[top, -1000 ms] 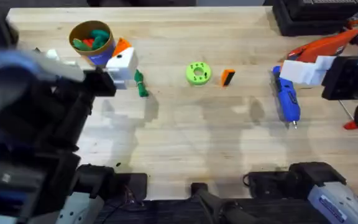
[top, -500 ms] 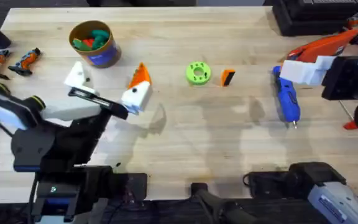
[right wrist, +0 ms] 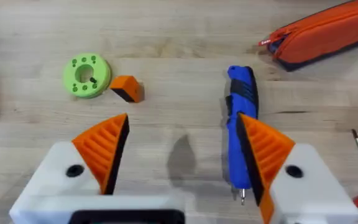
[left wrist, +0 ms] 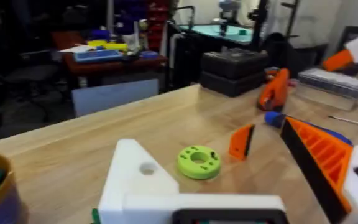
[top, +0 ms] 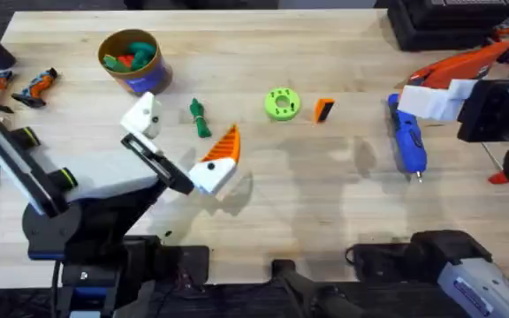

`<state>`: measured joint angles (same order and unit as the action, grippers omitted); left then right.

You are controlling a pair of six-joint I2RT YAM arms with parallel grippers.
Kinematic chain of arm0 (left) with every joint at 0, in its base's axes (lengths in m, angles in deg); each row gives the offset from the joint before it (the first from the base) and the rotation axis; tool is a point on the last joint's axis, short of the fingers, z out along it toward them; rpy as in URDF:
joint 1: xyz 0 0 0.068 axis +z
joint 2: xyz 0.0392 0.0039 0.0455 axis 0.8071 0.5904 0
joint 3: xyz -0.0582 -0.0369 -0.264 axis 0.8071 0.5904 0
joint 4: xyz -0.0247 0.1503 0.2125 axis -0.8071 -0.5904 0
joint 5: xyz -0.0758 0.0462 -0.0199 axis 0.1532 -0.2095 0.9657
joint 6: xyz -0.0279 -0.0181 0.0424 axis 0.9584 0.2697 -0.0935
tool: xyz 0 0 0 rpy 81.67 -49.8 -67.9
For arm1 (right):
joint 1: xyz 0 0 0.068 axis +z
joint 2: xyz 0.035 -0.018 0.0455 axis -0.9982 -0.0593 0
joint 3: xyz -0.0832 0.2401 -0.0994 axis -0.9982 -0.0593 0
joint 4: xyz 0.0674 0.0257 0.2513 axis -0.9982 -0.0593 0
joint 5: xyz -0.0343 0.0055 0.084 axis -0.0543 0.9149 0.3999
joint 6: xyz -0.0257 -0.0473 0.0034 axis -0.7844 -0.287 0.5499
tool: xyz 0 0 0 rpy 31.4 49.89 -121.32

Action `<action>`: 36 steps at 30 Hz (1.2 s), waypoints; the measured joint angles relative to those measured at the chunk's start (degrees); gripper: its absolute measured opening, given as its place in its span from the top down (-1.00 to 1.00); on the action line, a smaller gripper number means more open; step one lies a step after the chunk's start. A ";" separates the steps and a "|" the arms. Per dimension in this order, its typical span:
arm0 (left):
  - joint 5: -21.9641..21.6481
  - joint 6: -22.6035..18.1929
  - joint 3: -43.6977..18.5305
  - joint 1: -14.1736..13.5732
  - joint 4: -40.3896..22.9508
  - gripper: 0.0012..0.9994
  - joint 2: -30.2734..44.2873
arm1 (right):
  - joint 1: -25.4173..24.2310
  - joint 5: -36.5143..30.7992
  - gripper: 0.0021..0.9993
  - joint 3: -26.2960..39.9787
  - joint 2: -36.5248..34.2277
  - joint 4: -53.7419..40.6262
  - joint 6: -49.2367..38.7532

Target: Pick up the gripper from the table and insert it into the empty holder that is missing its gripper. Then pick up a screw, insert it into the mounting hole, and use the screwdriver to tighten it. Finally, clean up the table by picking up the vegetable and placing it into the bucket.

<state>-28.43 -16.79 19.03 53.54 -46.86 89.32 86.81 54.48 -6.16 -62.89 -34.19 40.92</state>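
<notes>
Overhead: left gripper (top: 179, 141) spread wide above the wooden counter (top: 325, 221), one white finger bare, the other carrying an orange ribbed pad. Small dark green knobby toy vegetable (top: 200, 117) lying between those fingers, near the round tan cardboard bucket (top: 132, 60). Small orange ribbed wedge (top: 323, 109) just beside the lime-green round disc (top: 282, 103). Chunky blue power screwdriver (top: 407, 140) lying near the right gripper (top: 431, 102).

Left wrist: bare white angular holder (left wrist: 138, 177) with its empty mounting hole, wedge and disc beyond.

Right wrist: right gripper (right wrist: 185, 155) parted and holding nothing, both orange pads present, poised over the screwdriver; orange zip pouch (right wrist: 328, 31) at the far side.
</notes>
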 joint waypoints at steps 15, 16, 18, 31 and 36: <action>15.48 0.00 0.04 0.00 -12.12 -0.97 -0.02 | 0.00 0.00 -0.98 0.00 0.00 0.00 0.00; 15.91 0.00 0.04 0.00 -13.20 -0.97 0.00 | 0.00 0.00 -0.98 0.00 0.00 0.00 0.00; 17.29 -0.49 0.04 0.00 -15.19 -0.97 0.00 | 0.00 0.00 -0.98 0.00 0.00 0.00 -0.01; 26.10 -8.27 0.02 0.00 -16.73 -0.97 -0.02 | 0.00 0.00 -0.98 0.00 0.00 0.00 0.00; 27.28 -9.74 0.02 0.00 -16.89 -0.97 -0.02 | 0.00 0.00 -0.98 0.00 0.00 0.00 0.00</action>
<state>-1.15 -26.53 19.05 53.54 -63.75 89.30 86.81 54.48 -6.16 -62.89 -34.19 40.92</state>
